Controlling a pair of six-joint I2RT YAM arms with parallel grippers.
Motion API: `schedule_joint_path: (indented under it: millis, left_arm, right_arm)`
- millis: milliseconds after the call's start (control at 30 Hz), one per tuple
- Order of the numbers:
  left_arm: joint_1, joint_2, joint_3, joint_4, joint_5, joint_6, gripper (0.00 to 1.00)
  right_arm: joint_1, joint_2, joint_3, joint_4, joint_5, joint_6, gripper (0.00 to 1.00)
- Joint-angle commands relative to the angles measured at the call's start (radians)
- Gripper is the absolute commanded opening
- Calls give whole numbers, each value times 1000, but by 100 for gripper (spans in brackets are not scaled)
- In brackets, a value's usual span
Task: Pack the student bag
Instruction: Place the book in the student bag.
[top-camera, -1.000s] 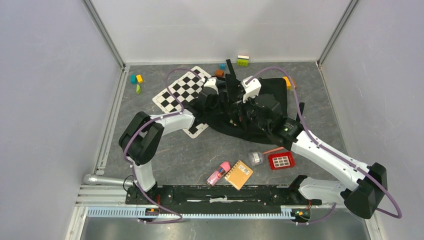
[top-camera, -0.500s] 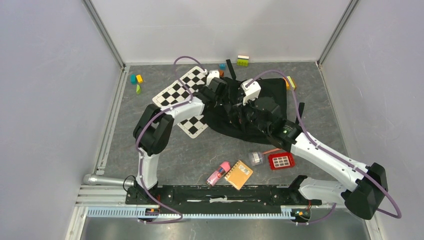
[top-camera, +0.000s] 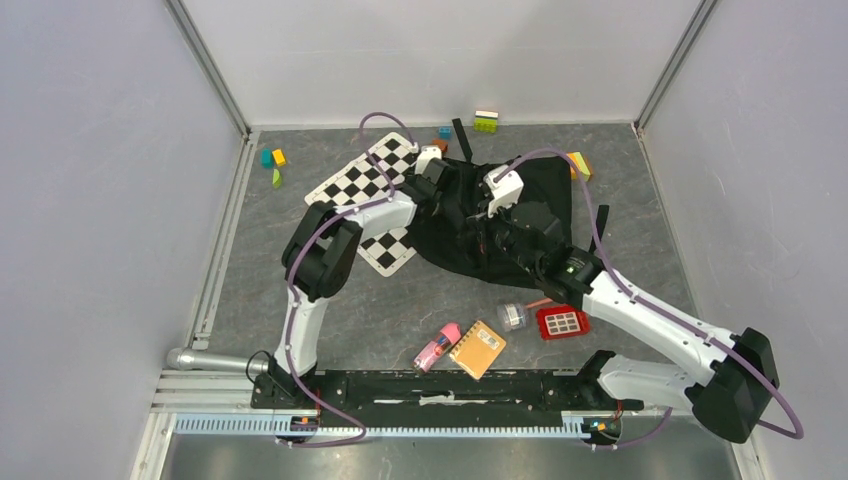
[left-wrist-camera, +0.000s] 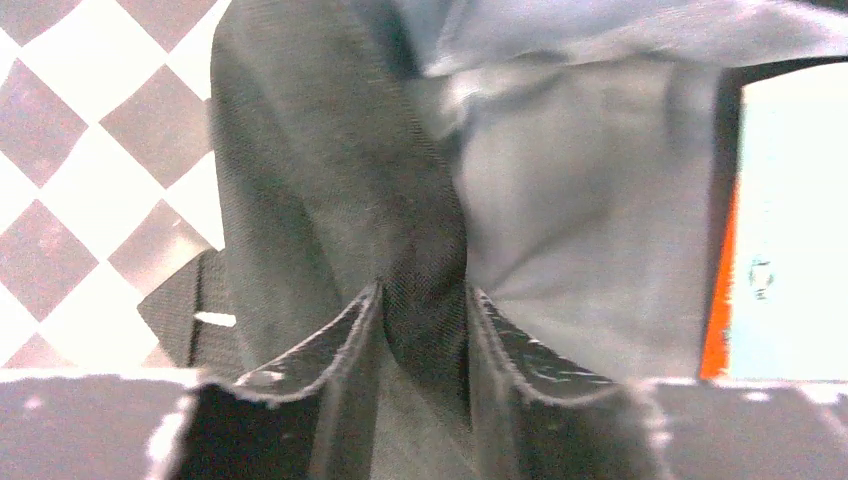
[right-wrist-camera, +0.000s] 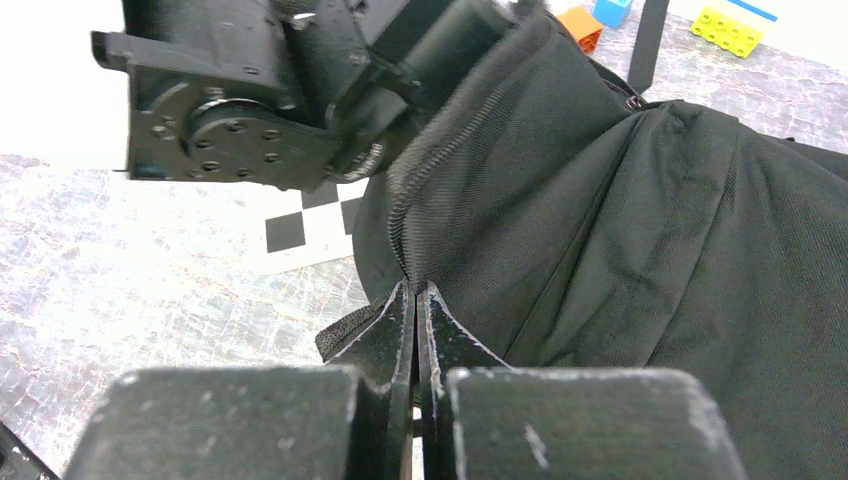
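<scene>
Bag: one student bag (top-camera: 525, 200), black and slumped at the far middle of the table (top-camera: 350, 300), with its left edge lying over a checkered sheet (top-camera: 362, 180).
Left gripper (left-wrist-camera: 420, 300): we see its fingers on either side of a ridge of the bag's fabric, pinching it.
Right gripper (right-wrist-camera: 415, 295): its fingers are pressed together on the bag's zip edge, which rises from their tips.
Left wrist view alone: past the fabric is a pale panel with an orange edge (left-wrist-camera: 785, 220); we cannot tell what it is.
Top view alone: four loose things lie near the arms' bases: a pink item (top-camera: 437, 347), an orange notebook (top-camera: 477, 349), a clear round tub (top-camera: 512, 316) and a red tray (top-camera: 562, 322).
Small blocks (top-camera: 266, 158): we count seven, with three at the far left, three along the far edge and one just right of the bag.
Arms: two, both reaching to the bag.
</scene>
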Motion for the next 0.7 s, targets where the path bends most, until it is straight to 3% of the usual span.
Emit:
schedule_joint_path:
  millis: [0,233,533,667]
  left_arm:
    - [48,-121,-153,18,-66,20,32]
    - [50,-437,-323,143,-50,108,3]
    - [55,-796,-474,172,63,215,2]
    - [55,-991,-593,170,118,205,2]
  right_arm:
    - [4,-20,-24,-5,49,0,0]
    - [-44,62,25,-13,105,-32,0]
    - [-212,205,163,74,25,-81,0]
    - [-227,309,281,86,-40,-120,0]
